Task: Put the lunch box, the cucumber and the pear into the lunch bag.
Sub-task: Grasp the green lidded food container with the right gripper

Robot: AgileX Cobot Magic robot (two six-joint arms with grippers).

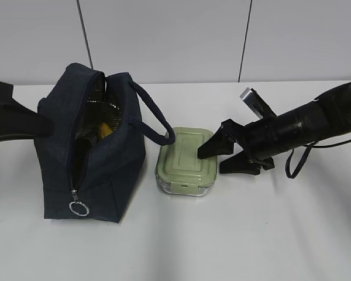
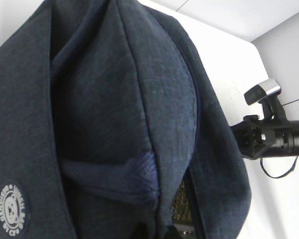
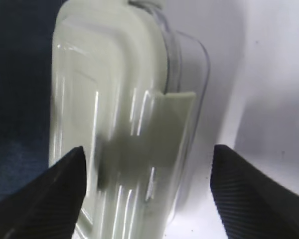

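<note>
The lunch bag [image 1: 96, 146] stood unzipped on the white table [image 1: 234, 234], its silver ring pull [image 1: 79, 208] hanging at the front and something yellow, perhaps the pear [image 1: 105, 129], showing inside; the cucumber could not be made out. Just to the right of the bag sat the lunch box [image 1: 184, 161], lid on, under the bag's loop handle [image 1: 155, 117]. The right gripper [image 1: 222, 155] hovered at the box's right end, jaws spread wide around it, gripping nothing. The left gripper [image 1: 44, 124] pressed against the bag's left side, its jaws together.
</note>
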